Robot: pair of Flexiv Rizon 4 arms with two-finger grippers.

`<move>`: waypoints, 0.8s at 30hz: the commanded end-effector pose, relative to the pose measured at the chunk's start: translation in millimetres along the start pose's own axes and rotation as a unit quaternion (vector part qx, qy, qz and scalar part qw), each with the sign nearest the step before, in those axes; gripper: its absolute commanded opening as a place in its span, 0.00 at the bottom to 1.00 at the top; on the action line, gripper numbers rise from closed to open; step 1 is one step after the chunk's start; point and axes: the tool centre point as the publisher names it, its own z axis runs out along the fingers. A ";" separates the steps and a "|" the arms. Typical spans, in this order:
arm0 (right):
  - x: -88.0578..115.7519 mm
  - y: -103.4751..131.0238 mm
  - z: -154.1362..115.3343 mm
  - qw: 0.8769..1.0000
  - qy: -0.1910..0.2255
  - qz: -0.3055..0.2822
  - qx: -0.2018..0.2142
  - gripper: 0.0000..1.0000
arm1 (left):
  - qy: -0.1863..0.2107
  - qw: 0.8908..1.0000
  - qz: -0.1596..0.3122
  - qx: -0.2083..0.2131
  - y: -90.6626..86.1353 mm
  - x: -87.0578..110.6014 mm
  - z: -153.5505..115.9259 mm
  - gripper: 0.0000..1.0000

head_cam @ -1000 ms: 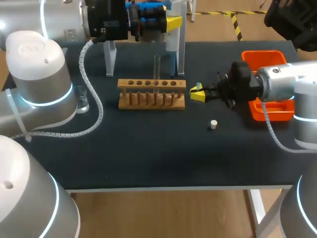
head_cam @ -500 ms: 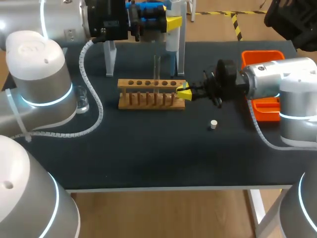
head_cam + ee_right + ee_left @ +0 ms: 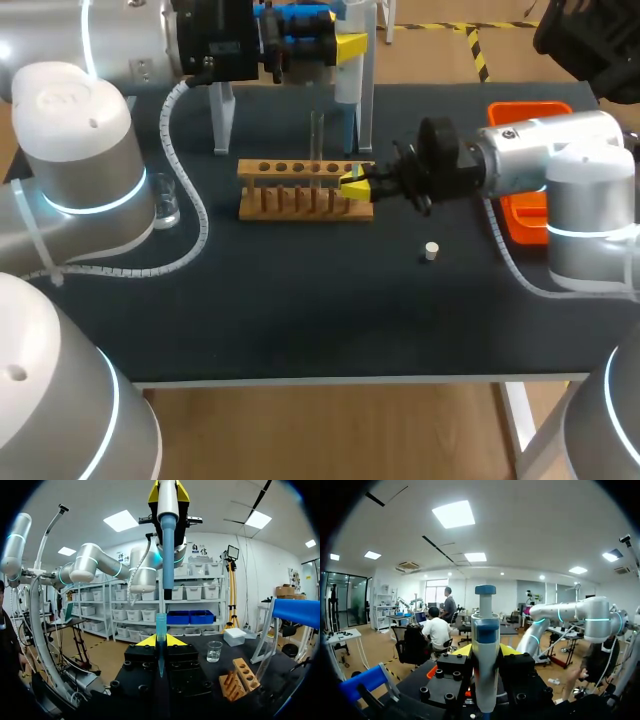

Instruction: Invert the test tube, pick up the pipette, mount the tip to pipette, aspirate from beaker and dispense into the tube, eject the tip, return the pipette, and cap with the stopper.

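My left gripper point(image 3: 345, 45) hangs above the table's back, shut on the blue and white pipette point(image 3: 300, 28); in its wrist view the pipette point(image 3: 485, 645) stands upright between the yellow tips. My right gripper point(image 3: 355, 185) lies level at the right end of the wooden rack point(image 3: 305, 190), shut on a clear bluish pipette tip point(image 3: 160, 630). In the right wrist view the pipette's nose point(image 3: 168, 555) points down at that tip from above, with a gap between them. A glass test tube point(image 3: 317, 140) stands in the rack. The white stopper point(image 3: 431, 251) lies on the mat. The beaker point(image 3: 165, 200) stands at the left.
An orange tray point(image 3: 530, 112) sits at the back right, partly behind my right arm. The white pipette stand point(image 3: 222, 115) rises behind the rack. A grey cable point(image 3: 195, 225) from my left arm loops over the mat beside the beaker.
My right gripper has slid left with the tip, from beside the stopper's side of the table to the rack's right end. The left arm and pipette have not moved.
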 end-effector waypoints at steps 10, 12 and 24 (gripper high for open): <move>-3.7 3.3 8.6 1.000 0.005 0.001 -0.005 0.00 | 0.000 1.000 0.001 0.002 0.8 0.3 0.0 0.00; -3.6 3.4 9.3 1.000 0.006 0.001 -0.005 0.00 | 0.000 1.000 0.001 0.002 0.8 0.3 0.0 0.00; -3.8 4.1 11.0 1.000 0.007 0.003 -0.005 0.00 | 0.000 1.000 0.001 0.002 0.8 0.3 0.0 0.00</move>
